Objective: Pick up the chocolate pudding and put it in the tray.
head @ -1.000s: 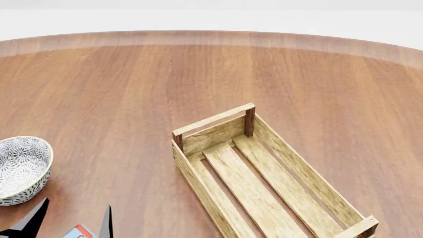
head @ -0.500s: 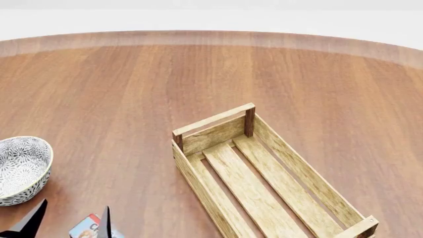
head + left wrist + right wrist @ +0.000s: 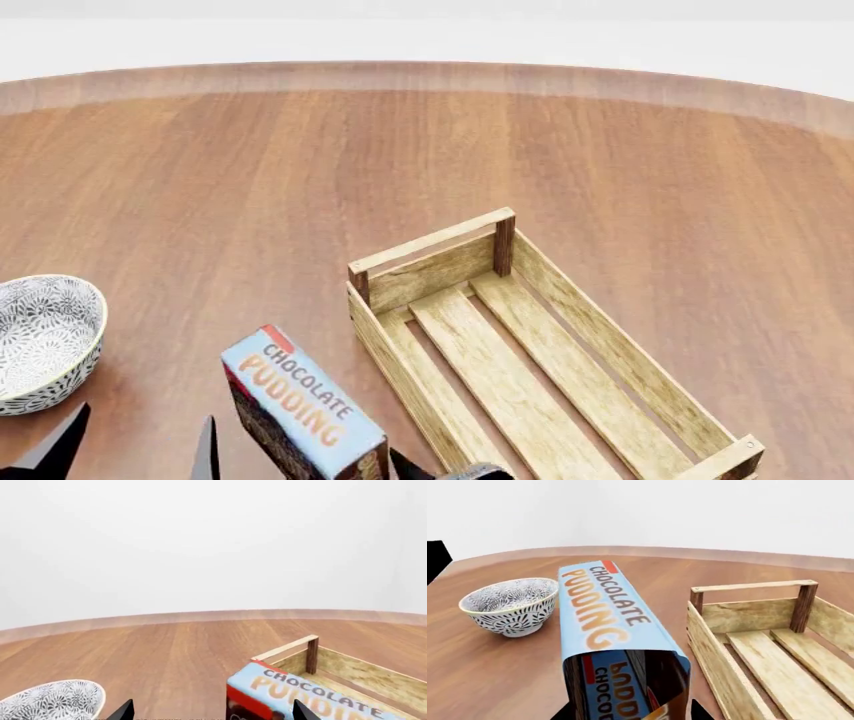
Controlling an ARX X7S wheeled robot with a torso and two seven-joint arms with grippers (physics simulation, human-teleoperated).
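At the far left of the head view the patterned bowl [image 3: 40,342] is sitting on the wooden table [image 3: 267,180]. Beside it the left gripper [image 3: 134,445] is showing two dark fingertips spread wide apart, grasping nothing. Next, the chocolate pudding [image 3: 300,403] is riding tilted above the table, just left of the tray [image 3: 534,350] and outside it. The right gripper [image 3: 630,711] is clamping the carton's near end between its dark fingers.
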